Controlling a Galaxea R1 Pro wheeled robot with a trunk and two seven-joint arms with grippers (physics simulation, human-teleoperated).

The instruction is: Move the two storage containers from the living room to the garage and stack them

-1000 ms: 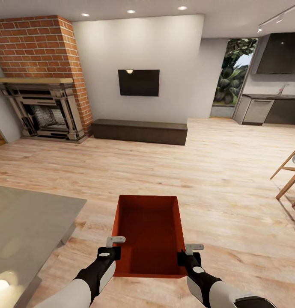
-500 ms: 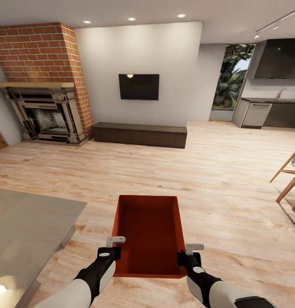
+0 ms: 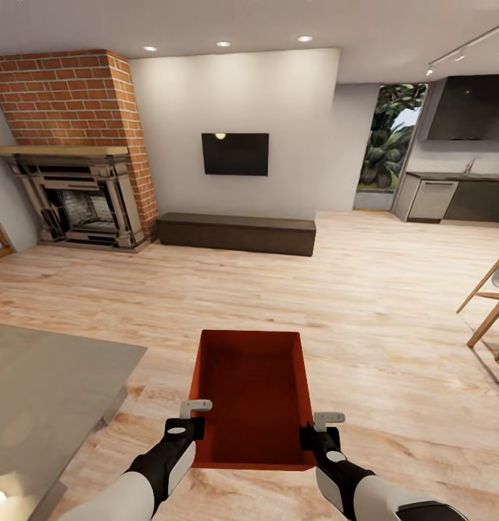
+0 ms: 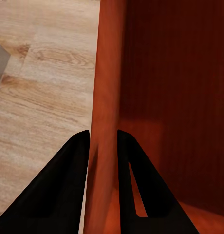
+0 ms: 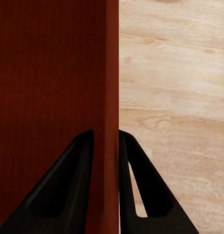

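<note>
I carry one red-orange storage container (image 3: 253, 394) level in front of me, above the light wood planks of the living room. My left gripper (image 3: 193, 428) is shut on its left wall, and the left wrist view shows that wall (image 4: 106, 122) pinched between the black fingers (image 4: 68, 180). My right gripper (image 3: 312, 437) is shut on the right wall (image 5: 111, 97), one finger inside the container and one outside. The container is empty.
A low grey table stands at the lower left. A brick fireplace (image 3: 72, 159), a wall TV (image 3: 235, 154) and a low dark bench (image 3: 237, 232) stand ahead. A wooden chair (image 3: 492, 300) is at the right edge, and kitchen cabinets (image 3: 452, 199) at the far right.
The whole head view has tilted up a little, so the room sits lower in the picture. The container and both grippers hold the same place relative to me.
</note>
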